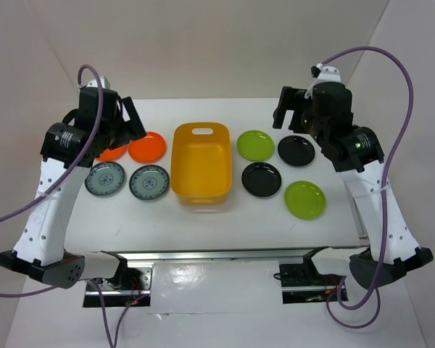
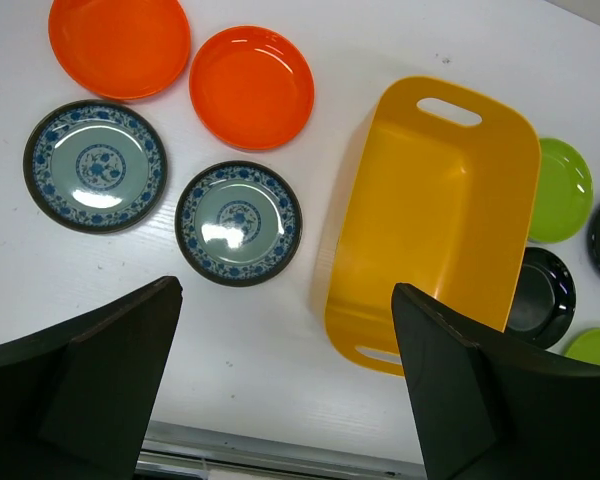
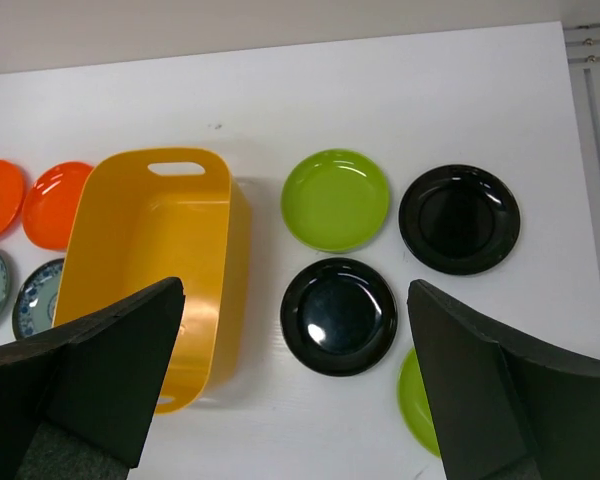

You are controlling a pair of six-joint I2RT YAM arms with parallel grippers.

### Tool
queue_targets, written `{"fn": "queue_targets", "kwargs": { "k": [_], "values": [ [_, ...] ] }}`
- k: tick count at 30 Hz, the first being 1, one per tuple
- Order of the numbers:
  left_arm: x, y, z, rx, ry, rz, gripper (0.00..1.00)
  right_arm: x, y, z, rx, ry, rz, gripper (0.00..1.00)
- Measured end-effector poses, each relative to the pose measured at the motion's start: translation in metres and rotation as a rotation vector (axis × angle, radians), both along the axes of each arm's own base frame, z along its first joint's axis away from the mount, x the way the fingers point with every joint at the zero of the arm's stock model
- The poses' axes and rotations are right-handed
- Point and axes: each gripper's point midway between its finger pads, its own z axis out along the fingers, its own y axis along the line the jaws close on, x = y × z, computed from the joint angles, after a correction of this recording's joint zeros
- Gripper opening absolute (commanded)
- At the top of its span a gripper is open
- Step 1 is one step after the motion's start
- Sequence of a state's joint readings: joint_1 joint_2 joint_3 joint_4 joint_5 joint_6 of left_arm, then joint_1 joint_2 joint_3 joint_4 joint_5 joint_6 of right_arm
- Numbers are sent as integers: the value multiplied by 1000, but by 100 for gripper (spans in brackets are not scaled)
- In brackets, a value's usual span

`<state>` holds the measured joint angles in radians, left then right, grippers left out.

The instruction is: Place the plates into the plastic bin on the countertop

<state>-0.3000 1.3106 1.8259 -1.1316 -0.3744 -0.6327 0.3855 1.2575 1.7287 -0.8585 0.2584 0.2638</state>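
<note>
Above the countertop [image 1: 203, 109], to the left of the plastic bin [image 1: 200, 167], the left gripper [image 2: 285, 288] hangs with its two dark fingers spread wide and nothing between them. On the opposite side of the bin, the right gripper [image 3: 296, 290] is likewise raised, its fingers parted and holding nothing. Left of the bin, four plates lie flat: an orange plate [image 1: 146, 147] beside the bin's far-left corner, a second orange plate [image 1: 113, 154] just beyond it and partly hidden by the gripper in the top view, a patterned plate [image 1: 149, 182] nearer the arm bases, and a second patterned plate [image 1: 105, 179] farther from the bin. Right of the bin lie four more: a lime green plate [image 1: 256, 145] and a black plate [image 1: 262, 179] closest to it, then a second black plate [image 1: 296, 151] and a second green plate [image 1: 304, 199] farther out. The yellow-orange bin stands upright at mid-table, its slot handle [image 1: 201, 131] at the far end; all eight plates rest on the countertop outside it.
</note>
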Motion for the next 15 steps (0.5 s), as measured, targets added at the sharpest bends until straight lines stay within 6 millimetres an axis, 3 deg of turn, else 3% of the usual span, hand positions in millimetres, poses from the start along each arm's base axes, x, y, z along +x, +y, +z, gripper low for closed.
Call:
{"fn": "queue_targets", "kwargs": {
  "k": [9,12,15],
  "values": [
    [-3,-1,3,-5,-8,-7,100,1,-3,-3,-16,5,-1,100],
    [-4,-3,3,-7,-11,-15,100,12,-4,-24,-13,48,9,100],
    [-4,-4,4,-9,-12,-20,100,35,0,-68,5,132,43,100]
  ]
}}
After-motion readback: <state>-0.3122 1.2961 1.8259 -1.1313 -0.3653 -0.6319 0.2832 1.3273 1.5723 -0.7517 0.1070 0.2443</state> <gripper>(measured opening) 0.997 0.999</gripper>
